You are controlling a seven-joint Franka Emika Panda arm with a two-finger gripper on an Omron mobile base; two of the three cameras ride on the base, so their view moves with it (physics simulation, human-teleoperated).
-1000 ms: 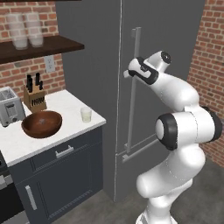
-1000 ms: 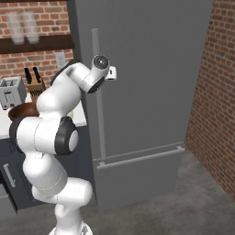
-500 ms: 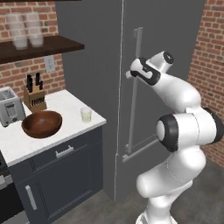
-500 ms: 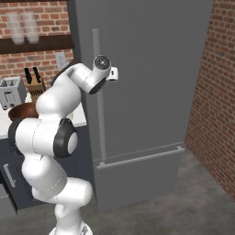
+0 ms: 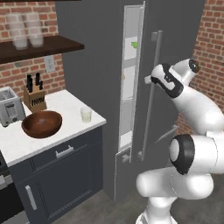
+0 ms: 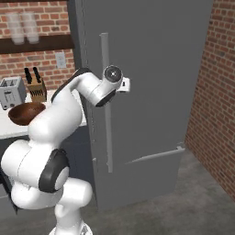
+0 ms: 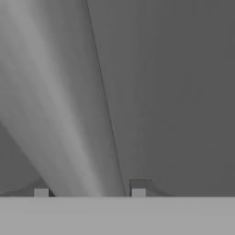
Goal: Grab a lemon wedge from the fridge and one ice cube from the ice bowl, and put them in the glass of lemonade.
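From left to right in the left base view: a toaster (image 5: 11, 111) and a knife block (image 5: 35, 97) stand at the back of a white tabletop (image 5: 57, 127). In front of them sits the wide brown ice bowl (image 5: 42, 124); the ice cube inside is too small to make out. Just right of the bowl stands the small glass of lemonade (image 5: 86, 114).

Next comes the dark grey fridge (image 5: 96, 65), its door (image 5: 175, 39) ajar by a narrow gap that shows pale shelves. A tiny green piece, likely the lemon wedge (image 5: 134, 44), sits on an upper shelf.

Furthest right, the white arm reaches to the long vertical handle (image 5: 148, 100). The end effector (image 5: 148, 79) is at the bar; in the hand view the bar (image 7: 59, 114) runs between the two fingertips (image 7: 138, 193), which stand either side without clearly pinching it, so whether it grips or is letting go cannot be told.

To open the door well, the pull should probably follow the door's arc until the gap is wide enough for the arm to reach the shelf.

No brands, labels or writing can be read.
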